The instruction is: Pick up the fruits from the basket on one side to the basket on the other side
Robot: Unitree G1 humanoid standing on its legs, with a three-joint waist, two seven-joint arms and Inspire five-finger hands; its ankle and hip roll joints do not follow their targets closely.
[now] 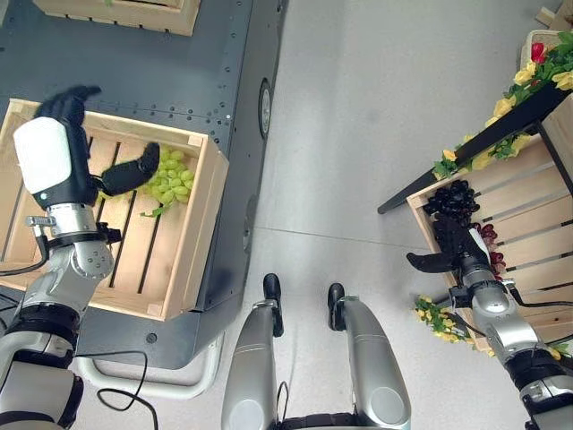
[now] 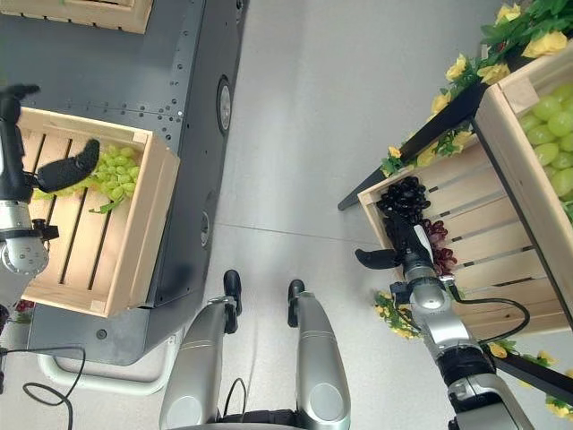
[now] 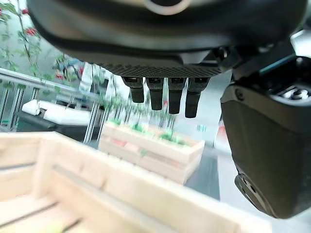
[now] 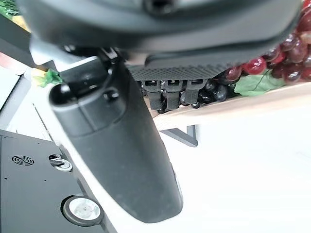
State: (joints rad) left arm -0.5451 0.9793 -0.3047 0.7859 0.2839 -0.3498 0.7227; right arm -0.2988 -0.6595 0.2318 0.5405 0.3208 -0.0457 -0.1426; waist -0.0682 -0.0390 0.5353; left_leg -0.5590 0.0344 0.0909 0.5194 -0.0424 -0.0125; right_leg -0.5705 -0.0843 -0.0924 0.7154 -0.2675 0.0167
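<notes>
A bunch of green grapes (image 1: 170,179) lies in the pale wooden crate (image 1: 201,233) on my left. My left hand (image 1: 63,107) hovers over that crate, open and holding nothing, its thumb (image 1: 132,172) close beside the grapes. On my right, a slatted crate (image 1: 537,215) holds a bunch of dark grapes (image 1: 455,199) and red grapes (image 1: 489,236). My right hand (image 1: 461,251) reaches into it, open, thumb spread. In the right wrist view its straight fingers (image 4: 167,94) touch the dark grapes (image 4: 209,90), with the red grapes (image 4: 286,63) beyond.
The left crate rests on a dark grey platform (image 1: 179,72) with another wooden crate (image 1: 134,13) at its far end. Yellow flowers and leaves (image 1: 501,134) trim the black frame of the right stand. A higher crate there holds green grapes (image 2: 555,125). Grey floor lies between.
</notes>
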